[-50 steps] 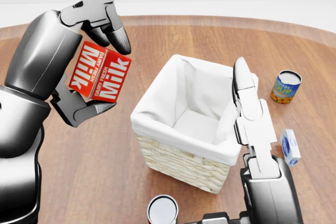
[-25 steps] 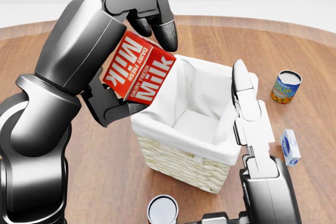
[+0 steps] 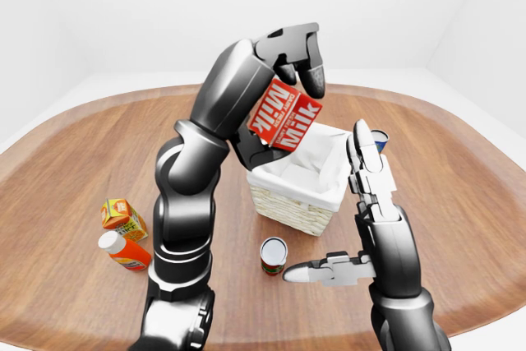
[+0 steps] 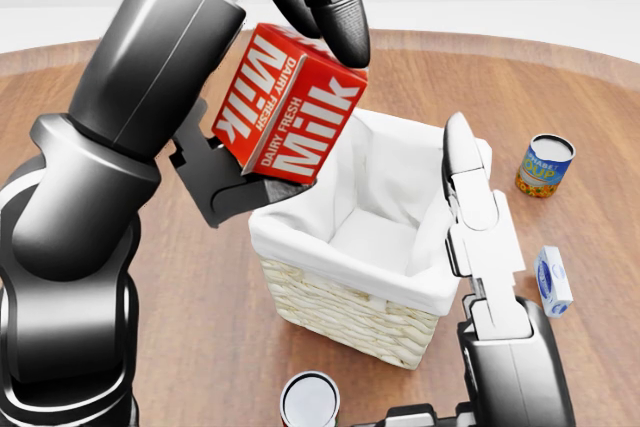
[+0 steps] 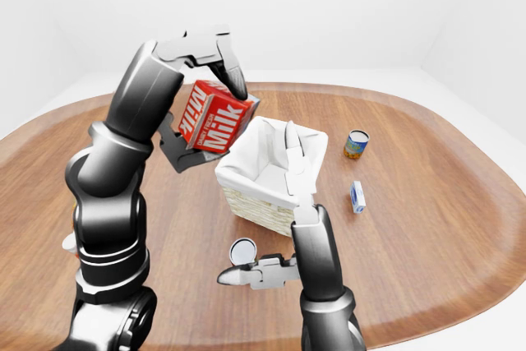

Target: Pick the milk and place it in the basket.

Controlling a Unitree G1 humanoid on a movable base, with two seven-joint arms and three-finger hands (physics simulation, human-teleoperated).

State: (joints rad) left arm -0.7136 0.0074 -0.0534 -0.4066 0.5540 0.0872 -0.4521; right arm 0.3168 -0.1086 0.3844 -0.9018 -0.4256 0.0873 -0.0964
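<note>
Three dark fingers of the left hand (image 4: pixel 275 77) closed round the milk (image 4: pixel 285 115): two curled over its top edge, one pressed up from below. Raised high on a bent left arm, reaching in from the left of the head view. Red carton held off the table, tilted, long side running from top left down to bottom right, white "Milk" letters slanting the other way. Hanging over the left rim of the basket (image 4: pixel 345 292), above the white cloth lining, not touching it as far as can be seen.

Right hand (image 4: pixel 470 202) stretched flat and straight up the right side of the basket, fingers spread out long, gripping nothing.

On the wooden table (image 4: pixel 200 297): a can (image 4: pixel 310 399) just below the basket, a soup can (image 4: pixel 545 165) and a small blue and white box (image 4: pixel 553 280) off to the right. Far left in the left-eye view, an orange carton (image 3: pixel 122 217) and a bottle (image 3: pixel 123 251) lying close together.
</note>
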